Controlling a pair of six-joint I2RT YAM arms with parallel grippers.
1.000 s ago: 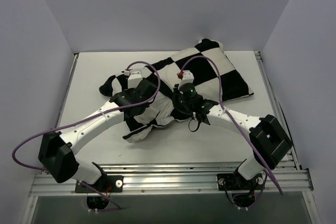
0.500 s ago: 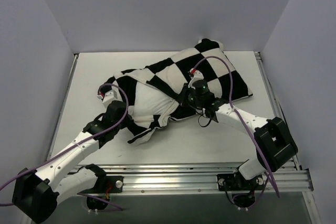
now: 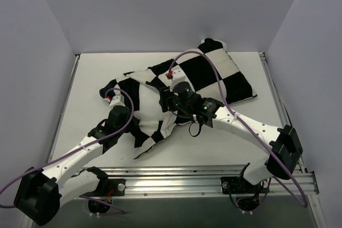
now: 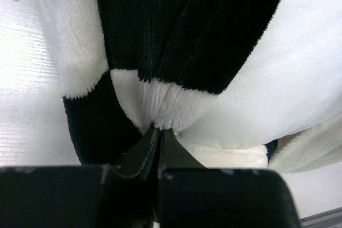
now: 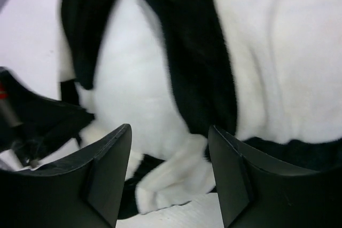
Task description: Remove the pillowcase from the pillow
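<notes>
left gripper (image 4: pixel 158 134): fingers together, pinching soft black-and-white checkerboard fabric pillowcase (image 3: pixel 214 73) at its left end | right gripper (image 5: pixel 170 132): fingers apart above its middle | pillowcase: white tabletop (image 3: pixel 91 78) centre to far-right corner

You have one checkered pillowcase (image 3: pixel 214 73), one white pillow (image 3: pixel 148 105) and one table (image 3: pixel 91 78). You count two robot arms, the left arm (image 3: pixel 80 150) and the right arm (image 3: pixel 246 126), and two grippers: the left gripper (image 4: pixel 158 132) and the right gripper (image 5: pixel 170 132).

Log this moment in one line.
left end effector: shut on pillowcase | right end effector: open, over pillowcase | pillowcase: bunched near left end effector
</notes>
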